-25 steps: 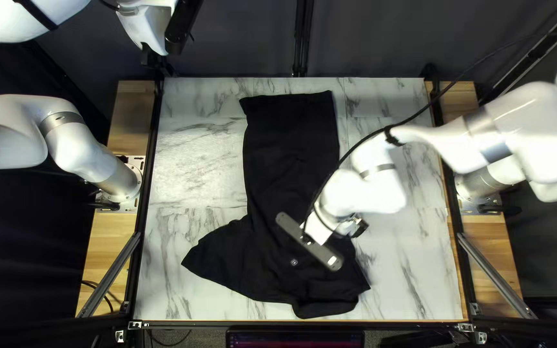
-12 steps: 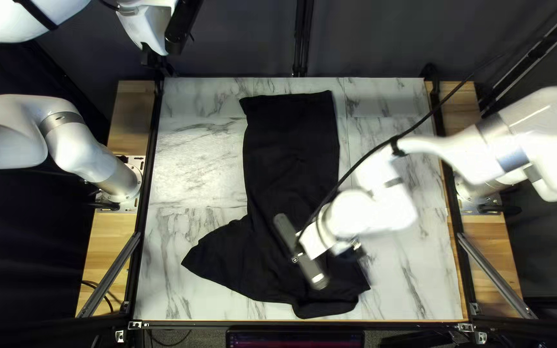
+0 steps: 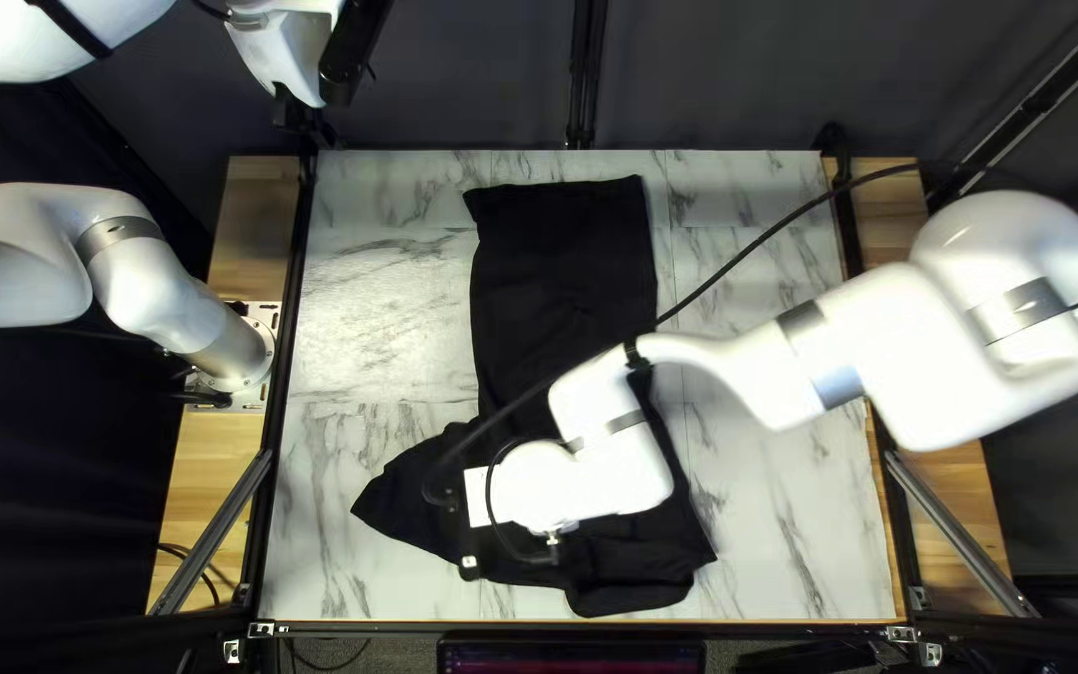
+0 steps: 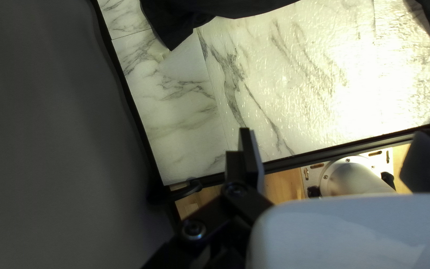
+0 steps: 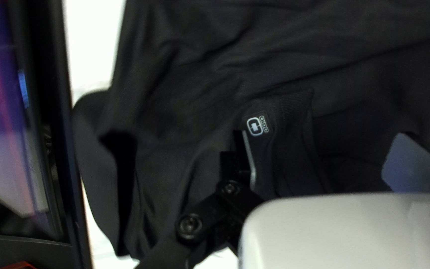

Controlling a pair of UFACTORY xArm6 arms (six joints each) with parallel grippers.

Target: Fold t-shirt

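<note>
Dark curtain (image 3: 714, 75) hung behind the table (image 3: 364, 325), which had a marble-pattern top, with wood strips along its left and right edges. You had a screen (image 3: 570, 657) just off the near edge.

Black t-shirt (image 3: 558, 287) lay on the table, long axis far to near. Narrow end sat near the far edge, around its middle. Wide end flared out by the near edge: one point toward the near left corner, another out toward the right edge but well apart from it. Cloth was bunched in soft wrinkles at the wide end, narrow part fairly smooth.

Your left gripper (image 3: 296, 122) was up by the far left corner, well apart from the shirt. In its wrist view the left gripper (image 4: 337, 133) had its fingers spread wide, nothing between them.

Your right arm (image 3: 739, 375) reached in across the right edge, with its black cable (image 3: 789, 219) running along it. Right gripper (image 3: 469, 563) was over the wide end. Per its wrist view, the right gripper (image 5: 324, 135) was spread wide too, no grip on the cloth under it. Small white logo (image 5: 257, 125) on the shirt showed just ahead of one fingertip. Can't tell whether that fingertip touched fabric.
</note>
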